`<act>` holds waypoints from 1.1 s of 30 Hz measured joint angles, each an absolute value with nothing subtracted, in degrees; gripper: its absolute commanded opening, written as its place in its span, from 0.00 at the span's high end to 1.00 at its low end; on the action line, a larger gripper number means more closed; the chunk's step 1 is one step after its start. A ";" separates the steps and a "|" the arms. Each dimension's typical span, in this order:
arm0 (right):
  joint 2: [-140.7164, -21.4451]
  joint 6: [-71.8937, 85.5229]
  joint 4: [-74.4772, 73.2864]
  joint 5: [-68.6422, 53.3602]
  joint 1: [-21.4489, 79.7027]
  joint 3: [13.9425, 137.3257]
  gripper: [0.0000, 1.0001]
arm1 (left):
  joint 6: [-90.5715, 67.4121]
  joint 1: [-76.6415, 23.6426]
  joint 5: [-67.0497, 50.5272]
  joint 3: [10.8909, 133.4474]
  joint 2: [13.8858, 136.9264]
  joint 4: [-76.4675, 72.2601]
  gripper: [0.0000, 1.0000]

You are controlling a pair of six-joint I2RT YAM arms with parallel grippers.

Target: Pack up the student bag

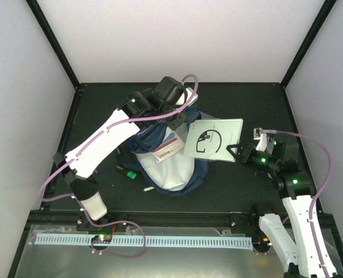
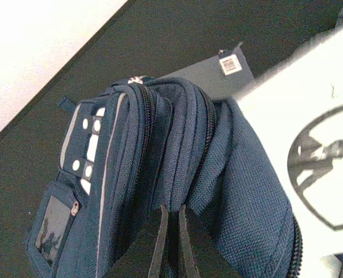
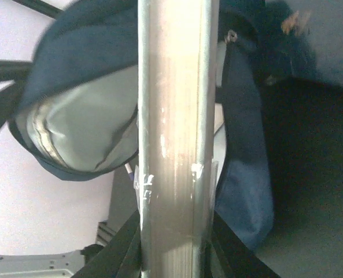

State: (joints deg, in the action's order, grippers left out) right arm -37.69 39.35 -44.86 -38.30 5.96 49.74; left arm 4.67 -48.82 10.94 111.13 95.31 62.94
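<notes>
**A:** From above, where on the black desk (image 1: pixel 246 104) do we find the bag?

**B:** We find the bag (image 1: pixel 174 168) at the middle of the desk, mouth open and pale lining showing. Our left fingers (image 1: pixel 177 118) are at its far edge. Our right fingers (image 1: pixel 239 151) pinch a corner of a white book (image 1: pixel 214 138), whose left part lies over the bag's right side. A small green thing (image 1: pixel 132 174) and a white stick (image 1: pixel 148 189) lie just left of the bag.

**A:** And what do we get from the left wrist?

**B:** The left fingers (image 2: pixel 159 249) are pressed together against a fold of the bag (image 2: pixel 131 174). Whether cloth is caught between them we cannot tell. The book (image 2: pixel 316 150) shows at the right.

**A:** From the right wrist?

**B:** We see the book (image 3: pixel 174 116) edge-on, clamped between the right fingers (image 3: pixel 119 255). The bag (image 3: pixel 78 69) is beyond it, grey lining facing us.
</notes>
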 measured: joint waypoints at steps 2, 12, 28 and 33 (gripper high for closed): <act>-35.46 44.05 -42.00 -39.51 5.98 45.12 0.98 | 3.73 -48.82 11.05 115.68 98.41 64.79 0.99; -32.80 53.76 -38.79 -45.52 6.02 38.33 0.98 | -0.38 -48.84 9.28 122.93 104.73 66.61 0.98; -45.82 68.05 -11.46 -33.04 18.70 30.41 0.98 | -3.25 -48.47 2.87 124.57 104.47 65.45 0.98; -50.59 70.11 -3.70 -23.64 22.52 30.33 0.98 | -4.14 -48.45 1.13 124.60 103.33 65.04 0.99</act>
